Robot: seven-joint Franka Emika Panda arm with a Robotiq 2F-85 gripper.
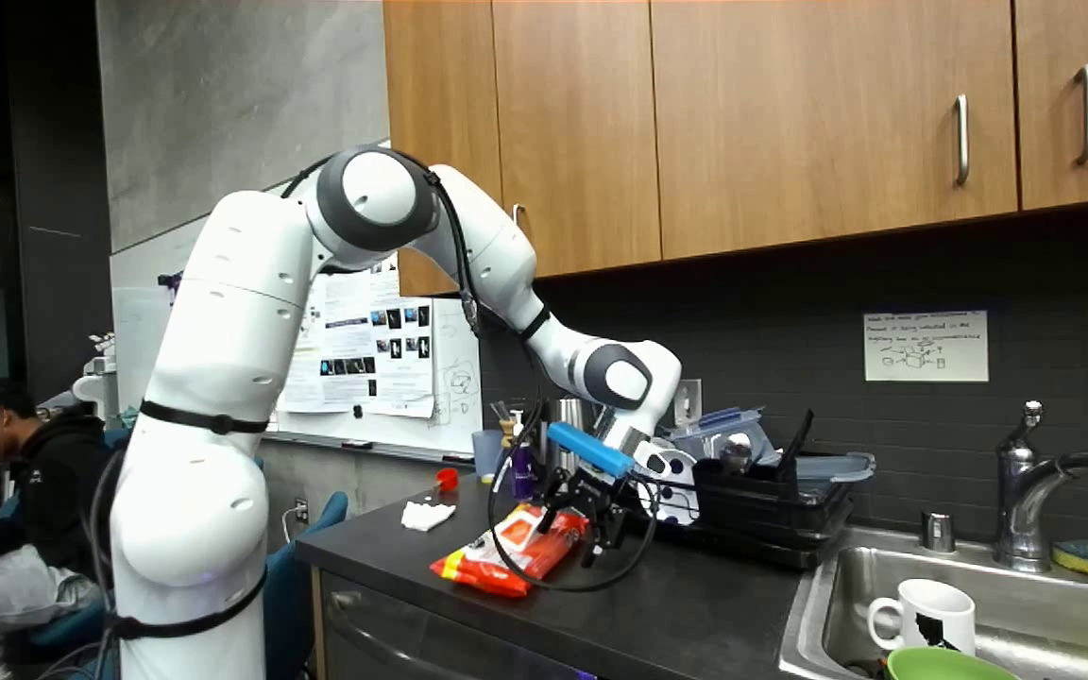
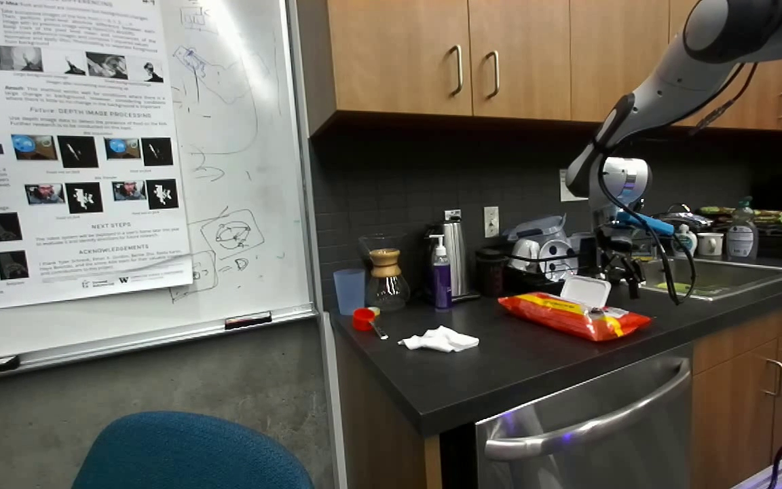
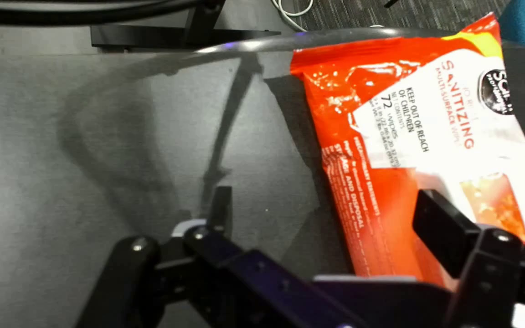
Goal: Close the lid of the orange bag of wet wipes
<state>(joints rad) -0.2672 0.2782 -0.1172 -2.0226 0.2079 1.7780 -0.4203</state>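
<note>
Lid (image 2: 586,291) of the orange bag of wet wipes (image 2: 567,319) stands raised on the bag's top, toward 1 o'clock from its middle in an exterior view, while the bag lies flat on the dark surface (image 2: 445,380). The gripper (image 3: 324,209) has its fingers (image 3: 445,228) spread well apart with nothing held between them; in the wrist view one hangs over the bag toward 4 o'clock, and whether it touches I cannot tell. Expect the lid to be light, thin and fairly stiff, swinging on a hinge along its low edge, so it hardly needs a pinch: push its outer face near the free rim, then press down on the middle. If a hold is wanted, that free rim is the likeliest place. The bag should be heavier for its moist contents, yet soft and slick, so it may slide or dent under a shove. Slow, light force seems best, since the yielding bag probably gives the lid little to press against.
</note>
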